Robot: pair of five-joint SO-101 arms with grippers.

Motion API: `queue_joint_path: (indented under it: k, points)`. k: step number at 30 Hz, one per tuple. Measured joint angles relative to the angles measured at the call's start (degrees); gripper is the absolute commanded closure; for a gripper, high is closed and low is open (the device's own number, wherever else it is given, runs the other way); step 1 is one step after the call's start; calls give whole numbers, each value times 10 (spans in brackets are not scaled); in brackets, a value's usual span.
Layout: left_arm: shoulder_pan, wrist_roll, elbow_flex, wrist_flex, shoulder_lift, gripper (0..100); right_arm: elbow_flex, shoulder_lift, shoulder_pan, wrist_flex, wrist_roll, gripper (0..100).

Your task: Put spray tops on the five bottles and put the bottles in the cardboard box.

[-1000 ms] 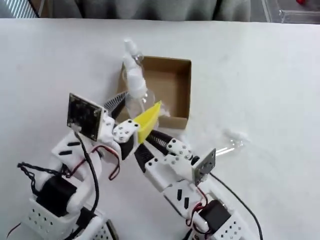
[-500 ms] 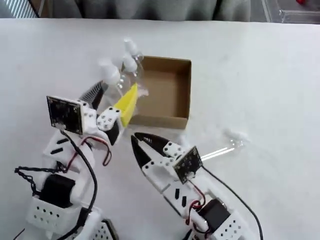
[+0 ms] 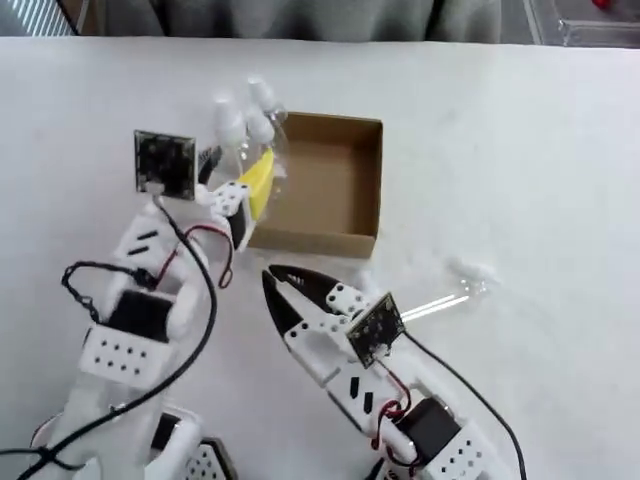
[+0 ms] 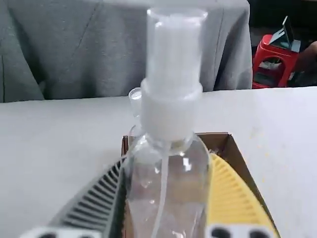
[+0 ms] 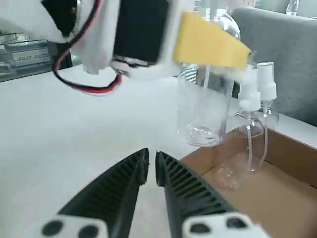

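left gripper clamped on a clear capped bottle, upright above the cardboard box left rim, two capped bottles standing in the box's far left corner, right gripper narrow and empty, just in front of the box, loose spray top right of the box

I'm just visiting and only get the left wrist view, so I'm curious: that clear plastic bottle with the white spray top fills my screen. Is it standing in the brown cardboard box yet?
Observer: No. The clear plastic bottle hangs in the left end effector, its base in the air beside a wall of the brown cardboard box.
Visitor: Any bottles inside?
Observer: Two more clear bottles with white spray tops stand in one corner.
Visitor: And the other arm?
Observer: The right end effector sits slightly open and empty, low in front of the box.
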Motion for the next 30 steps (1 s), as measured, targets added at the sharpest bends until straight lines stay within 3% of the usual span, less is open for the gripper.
queue_joint_path:
  k: [8, 17, 30]
  points:
    - [0, 0, 30, -129, 85, 980, 0, 0, 0, 0, 0, 984]
    - [0, 0, 31, -143, 137, 980, 0, 0, 0, 0, 0, 984]
    - [0, 0, 58, -236, 196, 980, 0, 0, 0, 0, 0, 984]
